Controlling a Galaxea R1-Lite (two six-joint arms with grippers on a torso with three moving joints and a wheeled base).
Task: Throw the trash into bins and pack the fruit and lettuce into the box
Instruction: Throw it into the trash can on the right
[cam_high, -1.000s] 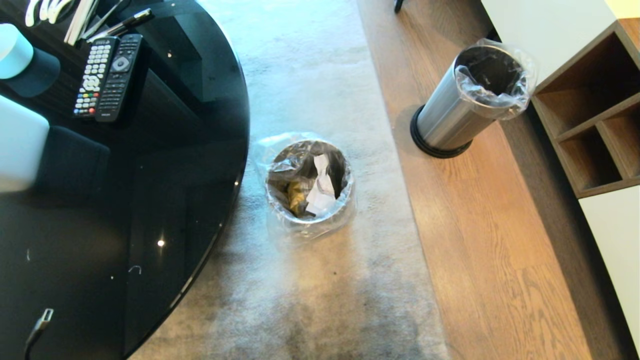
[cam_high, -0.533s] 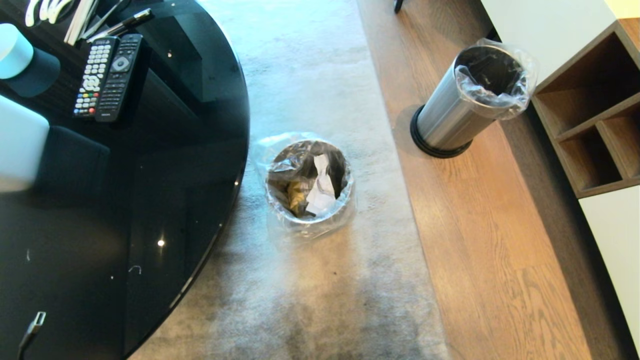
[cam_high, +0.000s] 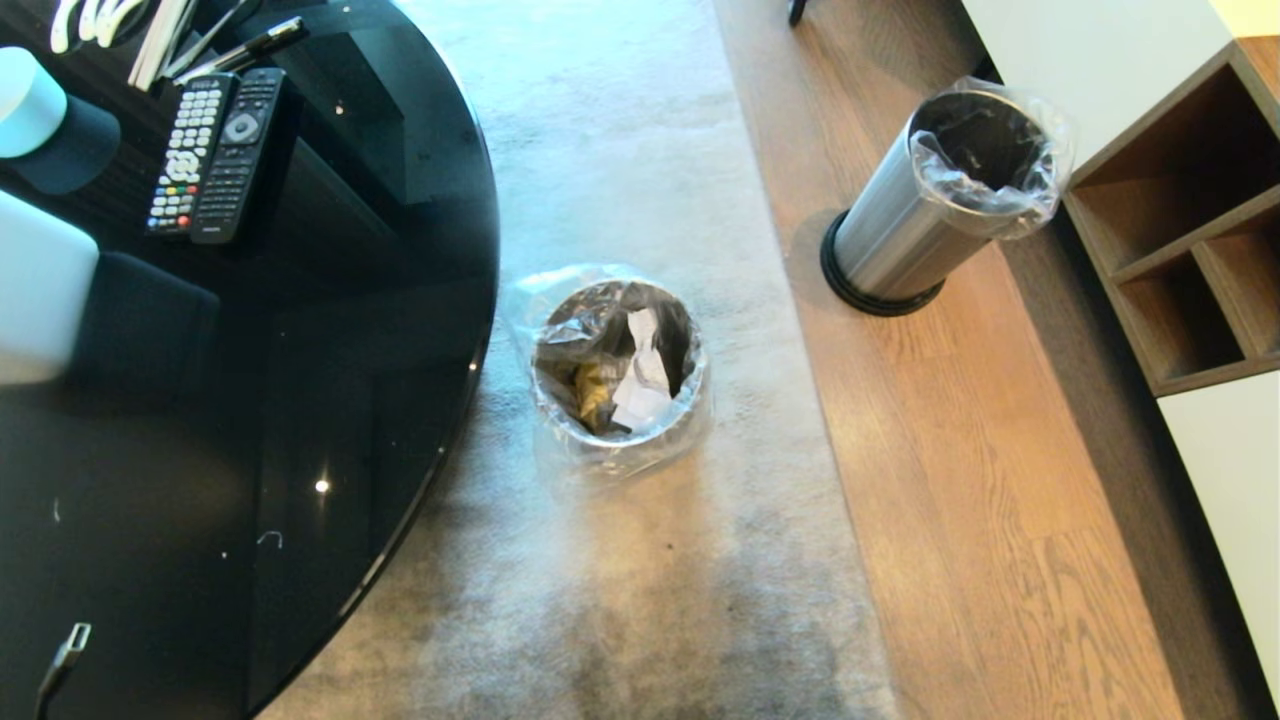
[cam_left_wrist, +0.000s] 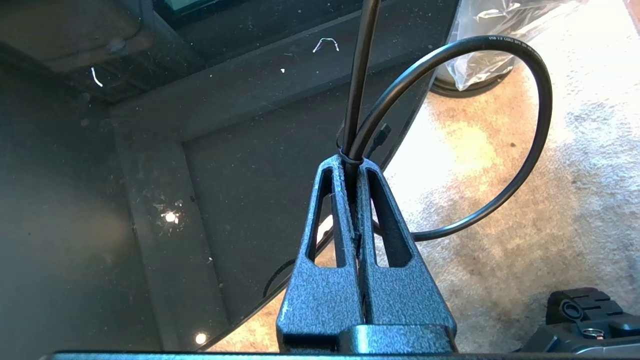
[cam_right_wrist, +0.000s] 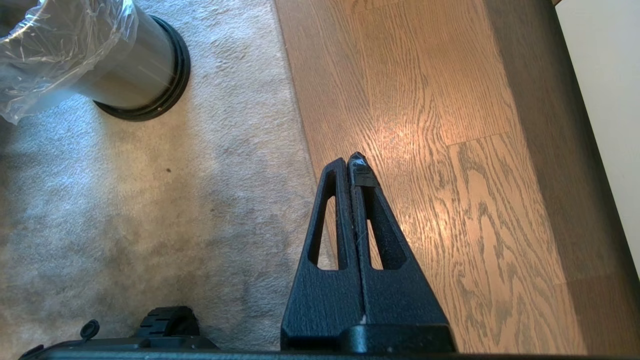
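At the far left of the head view a round black glass table (cam_high: 300, 400) carries two remote controls (cam_high: 215, 150) side by side near its far edge, long axes running away from the robot, and part of a white box (cam_high: 35, 290) at the table's left side. A black cable (cam_high: 60, 665) ends near the table's near edge. The left gripper (cam_left_wrist: 351, 162) hangs over that near edge with its fingers closed on the black cable, its loop (cam_left_wrist: 525, 150) gripped between their tips.

Just right of the table's edge, on the grey carpet (cam_high: 640, 600), stands the nearer bin (cam_high: 620, 370), upright and seen from above, mouth up. Inside its clear liner lie the gold wrapper (cam_high: 592, 390) and, touching it on the right, the white tissue (cam_high: 642, 380), its long axis running away from the robot.

Further right, on the wooden floor (cam_high: 1000, 500), the second bin (cam_high: 935, 200) stands upright near a white cabinet with open wooden shelves (cam_high: 1190, 250). The right gripper (cam_right_wrist: 356, 162), closed and empty, hangs over the carpet's edge, the nearer bin (cam_right_wrist: 125, 75) well apart from it
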